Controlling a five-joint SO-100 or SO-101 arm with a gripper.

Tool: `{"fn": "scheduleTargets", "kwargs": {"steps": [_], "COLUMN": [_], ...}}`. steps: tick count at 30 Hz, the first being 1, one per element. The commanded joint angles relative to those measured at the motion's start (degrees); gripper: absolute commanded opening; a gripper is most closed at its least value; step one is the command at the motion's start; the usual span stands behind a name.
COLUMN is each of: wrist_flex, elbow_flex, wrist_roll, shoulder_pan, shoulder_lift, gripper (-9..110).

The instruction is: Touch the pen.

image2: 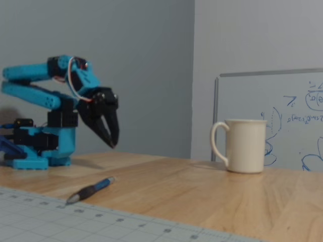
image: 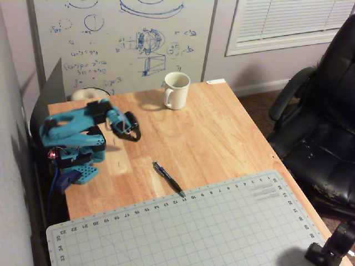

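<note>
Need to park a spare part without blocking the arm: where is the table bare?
Bare wood runs between the mug and the cutting mat, right of the pen. Crowded: the strip from the gripper to the pen, and the arm's corner.

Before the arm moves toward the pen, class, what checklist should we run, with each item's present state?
1. Pen in plain sight on the table: ok.
2. Gripper off the table, not yet touching pen: ok.
3. Gripper empty: ok; fingers look nearly together.
4. Path from gripper to pen free of objects: ok.
5. Mug well away from pen: ok.
6. Pen tip overlaps the cutting mat edge: cannot tell.
</note>
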Motion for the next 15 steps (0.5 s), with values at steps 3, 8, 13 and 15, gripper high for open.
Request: {"fn": "scheduleTargets", "kwargs": {"steps": [3, 8, 13, 15], "wrist_flex": [-3.16, -4.92, -5.01, -5.01], "elbow_flex": [-21.45, -34.63, -45.88, -50.19], "wrist_roll": [-0.26, -0.26, -0.35, -0.35], "shoulder_pan": [6.33, 12.57, 18.02, 19.51], "shoulder_lift": [-22.41, -38.76, -53.44, -58.27], "gripper": [1, 1, 1, 1]}}
